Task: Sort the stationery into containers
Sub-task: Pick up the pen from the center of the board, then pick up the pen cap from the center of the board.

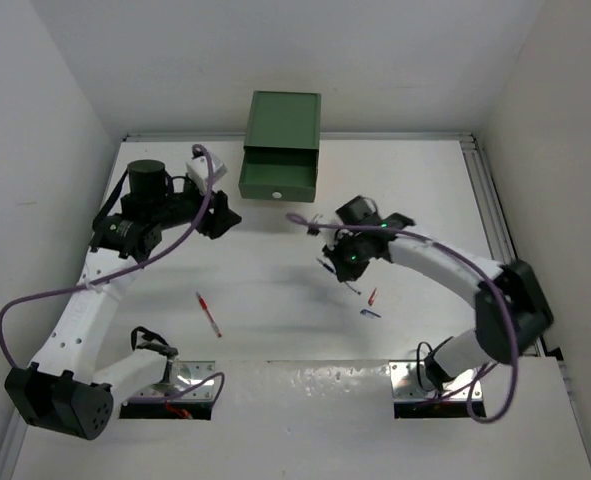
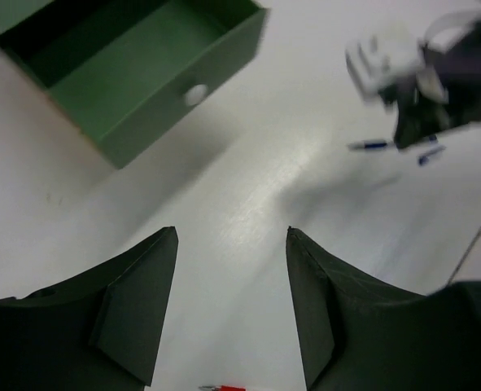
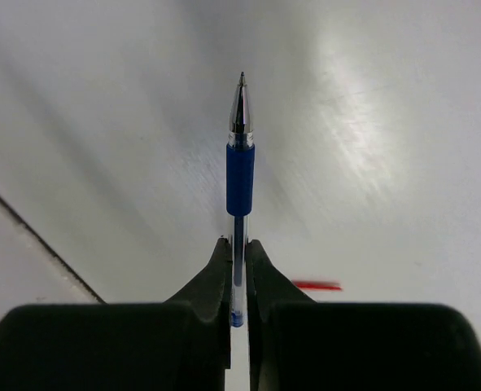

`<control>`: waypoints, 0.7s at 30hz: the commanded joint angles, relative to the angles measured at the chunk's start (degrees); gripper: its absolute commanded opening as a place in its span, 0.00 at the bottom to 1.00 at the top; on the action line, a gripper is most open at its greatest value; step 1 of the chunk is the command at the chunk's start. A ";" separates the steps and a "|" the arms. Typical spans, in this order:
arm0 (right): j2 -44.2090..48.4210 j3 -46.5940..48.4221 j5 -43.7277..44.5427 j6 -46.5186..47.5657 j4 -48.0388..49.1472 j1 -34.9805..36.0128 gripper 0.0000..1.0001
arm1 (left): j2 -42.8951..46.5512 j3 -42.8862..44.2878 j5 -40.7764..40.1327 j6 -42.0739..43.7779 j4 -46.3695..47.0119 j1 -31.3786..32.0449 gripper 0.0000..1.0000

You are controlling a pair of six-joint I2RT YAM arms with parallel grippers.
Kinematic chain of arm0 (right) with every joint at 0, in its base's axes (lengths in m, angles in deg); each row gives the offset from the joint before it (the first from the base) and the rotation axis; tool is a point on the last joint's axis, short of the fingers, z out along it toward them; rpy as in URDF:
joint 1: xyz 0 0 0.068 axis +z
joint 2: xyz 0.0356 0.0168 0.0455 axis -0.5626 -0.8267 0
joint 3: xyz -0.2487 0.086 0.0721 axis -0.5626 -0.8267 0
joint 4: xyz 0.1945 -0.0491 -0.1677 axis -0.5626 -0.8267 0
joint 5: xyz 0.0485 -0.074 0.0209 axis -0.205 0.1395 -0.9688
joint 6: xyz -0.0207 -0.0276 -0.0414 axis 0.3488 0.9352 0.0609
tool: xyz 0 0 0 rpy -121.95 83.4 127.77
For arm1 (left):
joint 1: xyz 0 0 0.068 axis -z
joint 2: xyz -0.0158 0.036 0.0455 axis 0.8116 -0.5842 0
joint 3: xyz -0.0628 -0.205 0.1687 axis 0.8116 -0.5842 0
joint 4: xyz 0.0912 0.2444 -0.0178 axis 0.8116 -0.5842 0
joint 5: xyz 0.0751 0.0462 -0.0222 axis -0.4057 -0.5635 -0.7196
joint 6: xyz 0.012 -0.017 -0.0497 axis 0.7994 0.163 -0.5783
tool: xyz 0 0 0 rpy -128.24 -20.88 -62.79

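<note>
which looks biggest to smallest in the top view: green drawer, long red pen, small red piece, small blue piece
1. green drawer
2. long red pen
3. small red piece and small blue piece: they look alike and are too tiny to rank

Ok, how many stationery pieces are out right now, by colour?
Blue: 2, the blue pen held in the right fingers and a small blue piece lying loose.
Red: 2, a long red pen and a small red piece.
Total: 4
</note>
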 commanded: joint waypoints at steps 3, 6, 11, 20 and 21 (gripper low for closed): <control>16.99 3.19 -15.45 3.87 -5.30 -11.51 0.00 | 1.82 -0.46 10.51 13.03 -1.06 7.50 0.60; 22.81 1.44 -19.41 4.31 -8.39 -18.38 0.00 | -0.28 -0.98 7.36 16.99 -3.44 14.44 0.55; 31.95 -8.12 -18.64 1.77 -10.59 -30.93 0.00 | -6.43 -2.57 2.35 17.52 -2.75 27.97 0.51; 37.85 -15.36 -19.76 -0.26 -12.70 -47.21 0.00 | -31.38 13.51 -2.06 21.91 -10.39 47.14 0.50; 38.11 -15.62 -20.12 0.09 -12.87 -48.97 0.00 | -34.27 14.13 -1.97 22.18 -9.00 47.59 0.49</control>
